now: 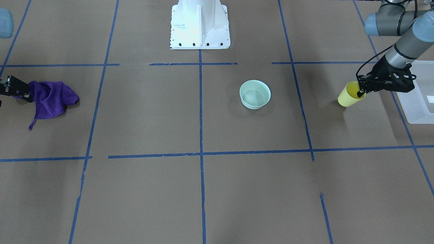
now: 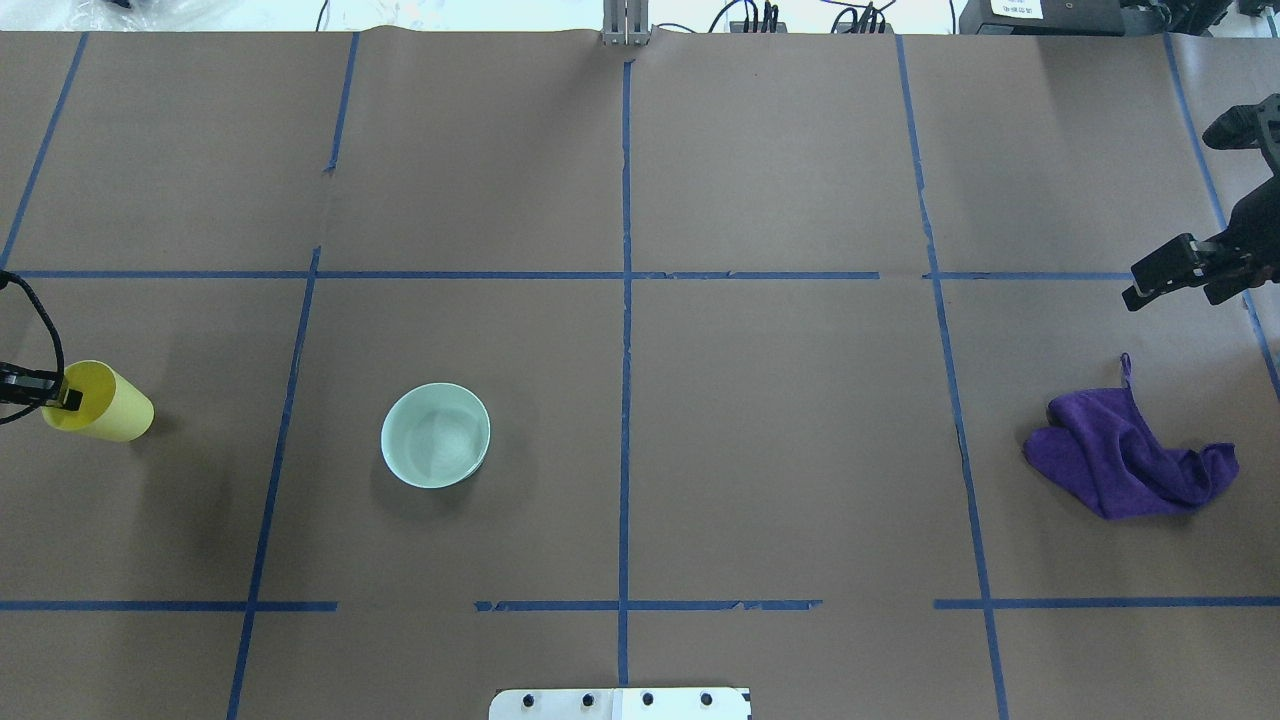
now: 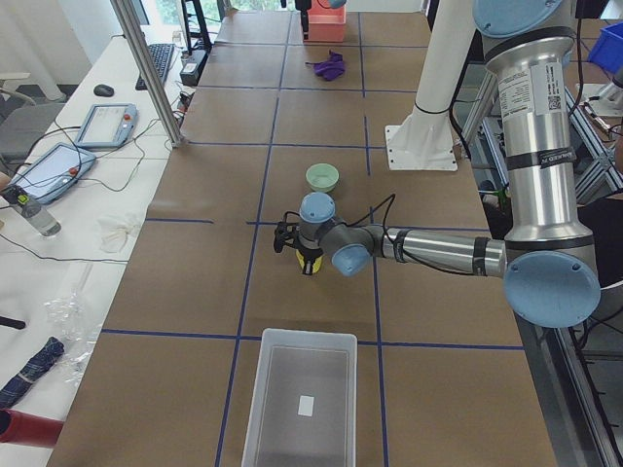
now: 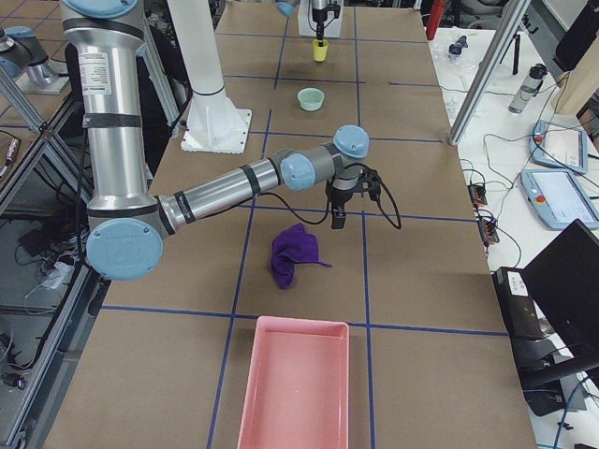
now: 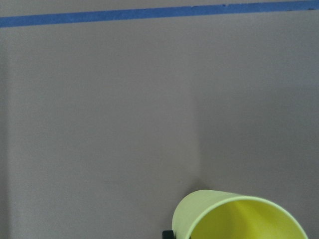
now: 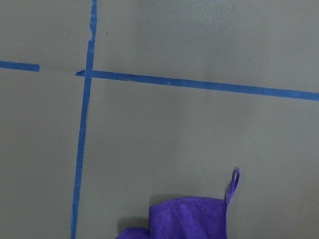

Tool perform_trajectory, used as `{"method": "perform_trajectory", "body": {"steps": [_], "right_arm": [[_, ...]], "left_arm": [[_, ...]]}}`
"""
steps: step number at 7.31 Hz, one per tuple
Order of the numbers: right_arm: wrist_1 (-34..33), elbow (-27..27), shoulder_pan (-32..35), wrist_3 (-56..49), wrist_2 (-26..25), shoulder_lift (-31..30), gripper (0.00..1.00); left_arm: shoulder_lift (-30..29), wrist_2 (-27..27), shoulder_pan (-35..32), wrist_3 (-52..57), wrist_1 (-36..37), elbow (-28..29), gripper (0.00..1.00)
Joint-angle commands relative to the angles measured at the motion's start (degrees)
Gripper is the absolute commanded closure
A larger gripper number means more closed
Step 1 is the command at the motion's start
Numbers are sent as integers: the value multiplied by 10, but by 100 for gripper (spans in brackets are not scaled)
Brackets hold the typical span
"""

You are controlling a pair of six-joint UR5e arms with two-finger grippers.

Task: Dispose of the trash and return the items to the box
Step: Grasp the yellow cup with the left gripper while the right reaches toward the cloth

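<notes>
Front view: the left arm (image 1: 403,47) slants down from 1 o'clock. The left gripper (image 1: 361,90) is clamped on the rim of the yellow cup (image 1: 349,96), one finger inside. The cup's mouth leans toward 2 o'clock, and the box (image 1: 418,101) is near, at its 3 o'clock.

Overhead: the cup's long axis runs 9 to 3, mouth at 9. The right gripper (image 2: 1165,275) hovers at 12 o'clock of the purple cloth (image 2: 1130,460); I cannot tell how its claw stands.

Left side view: here more of the box shows, along with its label.

Left wrist view: the cup's open mouth is at 5 o'clock.

I see a brown paper-covered surface (image 2: 760,450) gridded with blue tape lines (image 2: 624,400), and alongside it a white side desk (image 3: 58,253) with a grey tablet-like pendant (image 3: 101,125).
</notes>
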Motion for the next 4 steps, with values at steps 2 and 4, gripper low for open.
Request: {"method": "perform_trajectory", "body": {"steps": [2, 4], "right_arm": [[170, -6, -39, 133, -53, -58, 0], [220, -7, -88, 164, -98, -111, 0]], "left_arm": [[-8, -20, -68, 2, 111, -86, 100], [-11, -21, -76, 10, 161, -121, 100]]}}
